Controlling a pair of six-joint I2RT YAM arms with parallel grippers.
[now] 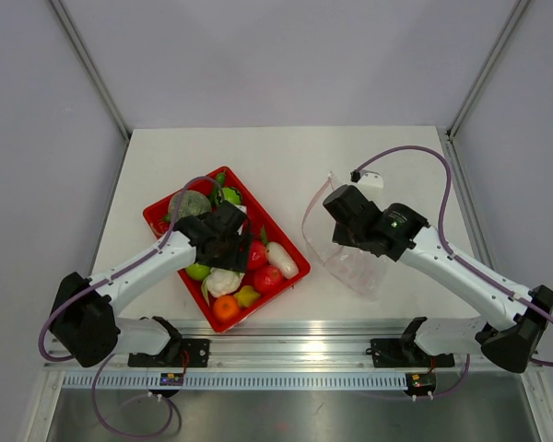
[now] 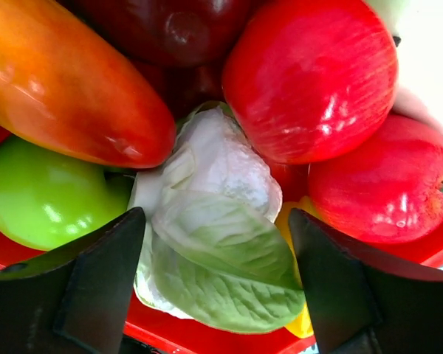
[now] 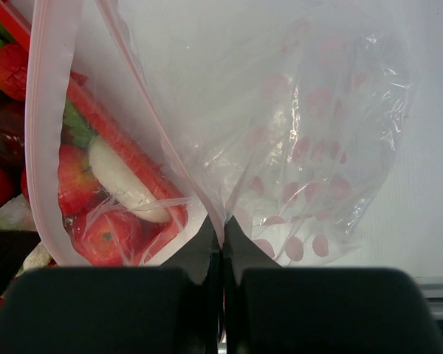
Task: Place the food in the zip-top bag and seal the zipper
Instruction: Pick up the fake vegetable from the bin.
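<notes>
The food lies in a red tray: a white-green cabbage, red apples, a green apple, an orange-red fruit. My left gripper is open low over the tray, its fingers on either side of the cabbage. My right gripper is shut on the rim of the clear zip-top bag, holding its mouth open and upright right of the tray. The pinkish zipper strip loops up to the left.
The tray also holds a white radish, an orange and a yellow fruit near its front corner. A metal rail runs along the table's near edge. Grey walls enclose the table.
</notes>
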